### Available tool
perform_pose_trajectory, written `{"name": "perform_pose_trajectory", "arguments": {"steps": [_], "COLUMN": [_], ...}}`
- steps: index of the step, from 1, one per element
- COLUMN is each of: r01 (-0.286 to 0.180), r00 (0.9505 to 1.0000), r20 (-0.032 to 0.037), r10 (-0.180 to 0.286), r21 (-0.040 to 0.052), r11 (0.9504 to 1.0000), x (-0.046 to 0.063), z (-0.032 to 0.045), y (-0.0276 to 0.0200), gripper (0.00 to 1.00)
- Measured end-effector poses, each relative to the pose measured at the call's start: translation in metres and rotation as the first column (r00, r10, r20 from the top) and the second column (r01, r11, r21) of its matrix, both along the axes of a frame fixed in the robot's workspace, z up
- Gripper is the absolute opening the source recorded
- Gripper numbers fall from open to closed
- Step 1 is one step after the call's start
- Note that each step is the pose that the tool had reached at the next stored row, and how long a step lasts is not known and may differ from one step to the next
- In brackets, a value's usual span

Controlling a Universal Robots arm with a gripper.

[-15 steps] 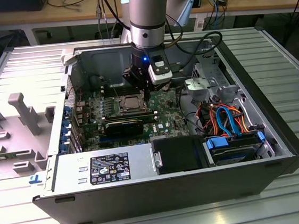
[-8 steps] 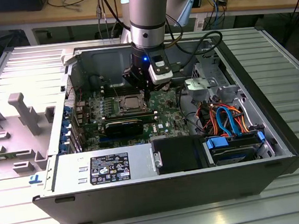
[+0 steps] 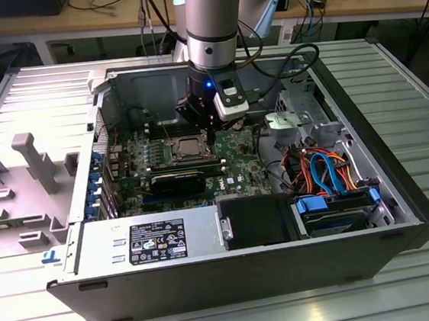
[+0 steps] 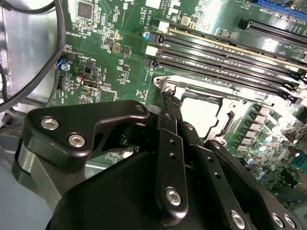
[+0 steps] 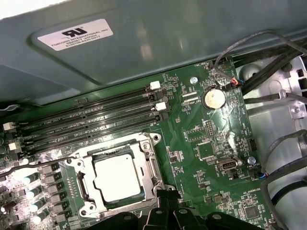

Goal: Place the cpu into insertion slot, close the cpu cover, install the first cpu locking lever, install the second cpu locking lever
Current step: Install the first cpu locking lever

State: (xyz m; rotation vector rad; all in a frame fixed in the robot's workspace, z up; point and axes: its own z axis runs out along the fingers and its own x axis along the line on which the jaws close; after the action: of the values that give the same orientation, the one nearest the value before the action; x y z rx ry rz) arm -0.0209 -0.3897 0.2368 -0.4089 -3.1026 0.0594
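Note:
The cpu, a dull silver square, lies flat in the insertion slot on the green motherboard. The cpu cover, a thin silver frame, lies down around the chip. In the second wrist view the cpu shows pale inside the frame, and my gripper is shut, its black fingers pressed together with the tips at the socket's corner edge. In the exterior view my gripper hangs just to the exterior view's right of the cpu. In the first wrist view my gripper sits close beside the frame.
Long black memory slots run beside the socket. Loose cables and the case wall close in around the board. In the exterior view a silver-grey power supply and coloured cables fill the case's near side.

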Motion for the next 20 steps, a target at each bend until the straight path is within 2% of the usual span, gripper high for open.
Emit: {"name": "perform_pose_trajectory", "arguments": {"steps": [20], "r01": [-0.035], "r00": [0.9994], "r20": [0.0000], "r10": [0.035], "r21": [0.0000], "r11": [0.9994], "x": [0.0000], "z": [0.0000], "y": [0.0000], "gripper": [0.11]}}
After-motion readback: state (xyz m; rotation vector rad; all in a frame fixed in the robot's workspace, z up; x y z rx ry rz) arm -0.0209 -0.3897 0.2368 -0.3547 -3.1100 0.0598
